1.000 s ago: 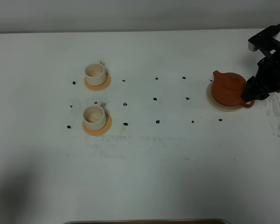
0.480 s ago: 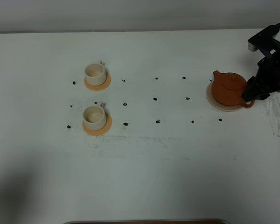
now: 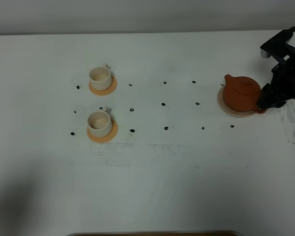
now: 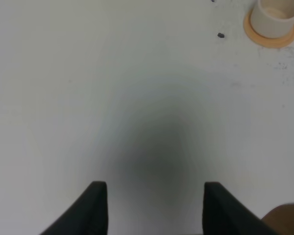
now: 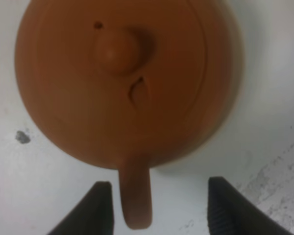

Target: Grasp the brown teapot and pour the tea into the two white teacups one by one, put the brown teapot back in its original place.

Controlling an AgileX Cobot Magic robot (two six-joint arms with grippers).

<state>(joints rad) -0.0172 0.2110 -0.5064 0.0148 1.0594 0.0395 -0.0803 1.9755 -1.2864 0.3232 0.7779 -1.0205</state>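
A: High view first. Where's the teapot (image 3: 241, 93)?
B: Far right of the desk (image 3: 162, 177). It's upright on its pale saucer (image 3: 234, 114), spout (image 3: 227, 78) aimed left and far.
A: Right end effector (image 3: 264, 103)?
B: Down at the pot's right side, by the handle (image 3: 262, 111). Can't tell the jaw gap from up here.
A: Cups?
B: Left side, well apart from the pot. Far cup (image 3: 100, 77) and near cup (image 3: 99, 123), each upright on an orange coaster (image 3: 112, 88). There are rows of black dots (image 3: 163, 104) between them and the pot.
A: Left wrist view.
B: Left end effector (image 4: 156, 208) is spread wide, with nothing between the fingers (image 4: 95, 208). It hangs over bare desk, with a dark shadow under it. One cup (image 4: 274, 17) on a coaster sits further out. Can't tell which of the two it is.
A: Right wrist view.
B: Looking straight down on the teapot (image 5: 117, 88), with the lid knob (image 5: 118, 49) in the middle and the saucer (image 5: 236, 73) rim peeking out on one side. Right end effector (image 5: 159, 208) is spread, with the handle (image 5: 135, 196) between the fingers. The handle is just beside one finger, with a clear gap to the other. Not pinched.
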